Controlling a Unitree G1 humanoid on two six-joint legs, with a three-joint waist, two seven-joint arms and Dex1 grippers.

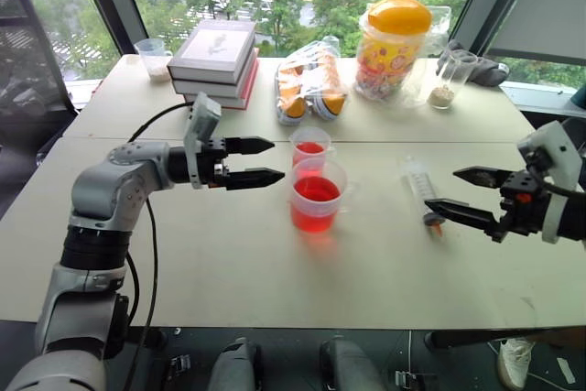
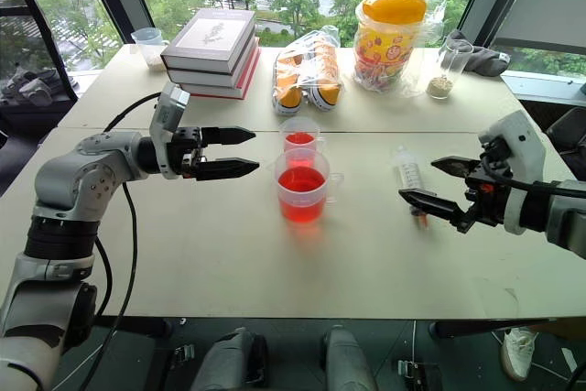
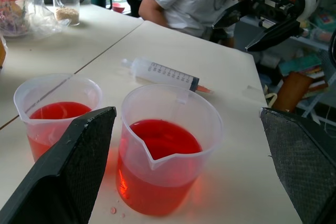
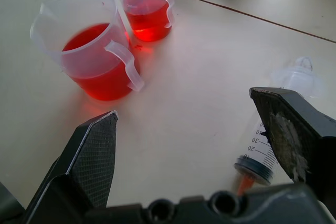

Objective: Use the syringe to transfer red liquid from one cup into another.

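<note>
Two open claws (image 1: pixel 259 160) (image 1: pixel 462 192), two cups (image 1: pixel 317 195) (image 1: pixel 309 146)

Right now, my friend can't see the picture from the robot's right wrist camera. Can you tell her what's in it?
Two clear cups of red liquid stand on a pale table: the big handled cup in front, the smaller cup just behind. The syringe lies flat nearby, between the open black fingers of the right gripper, which holds nothing.

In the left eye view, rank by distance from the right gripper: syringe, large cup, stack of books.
From the open right gripper:
1. The syringe, lying on the table just beside its fingertips.
2. The large cup of red liquid, mid-table, toward the left gripper.
3. The stack of books, far back on the left.
</note>
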